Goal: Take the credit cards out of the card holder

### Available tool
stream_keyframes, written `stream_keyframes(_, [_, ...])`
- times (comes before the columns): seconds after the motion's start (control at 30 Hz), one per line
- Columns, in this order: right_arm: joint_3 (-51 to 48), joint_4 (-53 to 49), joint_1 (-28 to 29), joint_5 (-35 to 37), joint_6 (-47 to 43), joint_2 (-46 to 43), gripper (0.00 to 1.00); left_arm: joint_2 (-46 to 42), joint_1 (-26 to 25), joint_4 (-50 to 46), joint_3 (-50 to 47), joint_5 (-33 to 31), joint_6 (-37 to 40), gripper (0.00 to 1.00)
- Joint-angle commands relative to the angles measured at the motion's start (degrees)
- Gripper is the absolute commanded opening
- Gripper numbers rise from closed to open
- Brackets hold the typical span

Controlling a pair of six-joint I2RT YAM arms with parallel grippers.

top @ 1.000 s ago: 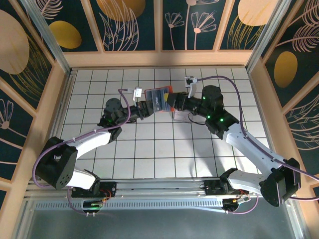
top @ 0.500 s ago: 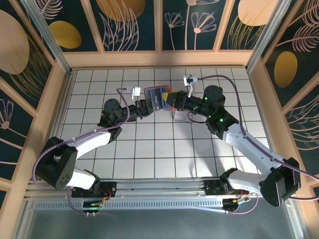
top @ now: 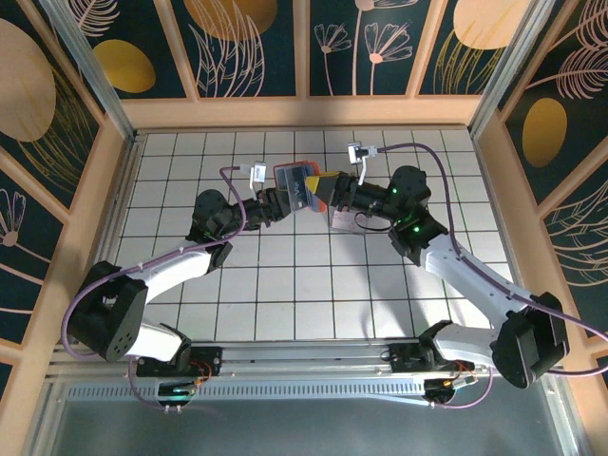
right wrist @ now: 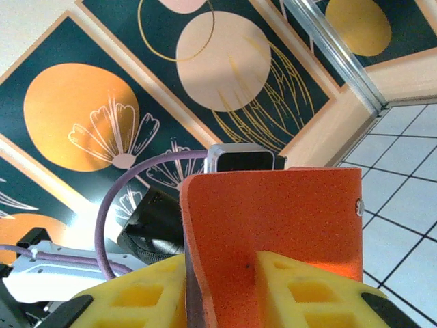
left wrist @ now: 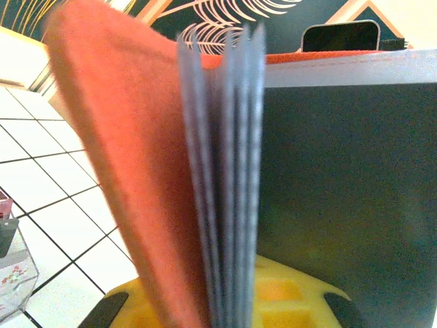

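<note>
**Card holder (top: 297, 183) up in the air, open like a book**

The table (top: 285, 285) is far below the tools. The card holder hangs above it, right between the two grippers. The left gripper (top: 287, 198) is pressed together on the holder, on the edge nearest its wrist. Its yellow fingers (left wrist: 280, 301) sit just under the pages. The right gripper (top: 326, 190) comes in from the other side. Its yellow fingers (right wrist: 307, 294) stand on both sides of the orange cover (right wrist: 273, 212). I cannot tell if they squeeze it or just sit by it.

I think the job now is to open the holder wide so a card can be reached. To do it well, the left gripper should hold tight and not twist. The right gripper should take just one thing and pull slowly, straight away from the left gripper. A fast pull could tug the whole holder out of the left fingers.

Seen from the left fingers, the cover is on one side and a flat dark page (left wrist: 348, 205) is on the other. Thin grey pockets (left wrist: 229, 171) stand between them. They are blurry, so I cannot tell if cards are inside.

A clear box (top: 344, 220) lies just under the right gripper. It holds small red and dark bits, too small to name.
</note>
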Motion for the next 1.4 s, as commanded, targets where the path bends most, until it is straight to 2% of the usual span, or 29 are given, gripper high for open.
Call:
stream_keyframes(0.0, [-1.0, 4.8, -0.2, -2.7, 2.8, 1.3, 0.29, -1.5, -0.4, 5.2, 0.0, 1.7, -0.3, 0.00])
stream_keyframes(0.2, [-1.2, 6.0, -0.3, -3.3, 3.6, 1.6, 0.29, -1.7, -0.4, 5.3, -0.2, 1.4, -0.2, 0.00])
stream_keyframes(0.6, [-1.8, 4.2, -0.8, -1.6, 2.9, 0.8, 0.08, -2.1, -0.4, 4.3, 0.0, 1.3, 0.1, 0.01])
stream_keyframes(0.7, [-1.4, 1.2, -0.7, 0.3, 1.6, 0.1, 0.03, -2.5, -0.4, 2.9, 0.0, 0.9, 0.7, 0.14])
stream_keyframes(0.77, [-1.2, -2.3, -0.7, 2.4, 0.2, -0.8, 0.00, -3.1, -0.4, 0.6, 0.0, 0.3, 1.5, 0.28])
stream_keyframes(0.97, [-1.1, -14.5, -0.7, 10.2, -2.5, -3.6, 0.00, -4.6, -0.4, -7.1, -1.2, -1.5, 4.0, 0.64])
stream_keyframes(1.03, [-1.5, -17.7, -0.6, 11.9, -2.5, -4.2, 0.00, -4.9, -0.4, -9.2, -2.2, -2.3, 4.4, 0.73])
stream_keyframes(1.23, [-3.7, -23.3, 1.4, 15.5, -1.6, -5.5, 0.00, -5.8, -0.4, -13.8, -7.4, -7.0, 3.8, 0.82])
stream_keyframes(1.37, [-3.5, -30.5, 4.0, 21.8, -2.5, -4.9, 0.00, -7.5, -0.4, -20.3, -10.7, -13.9, 3.7, 0.87])
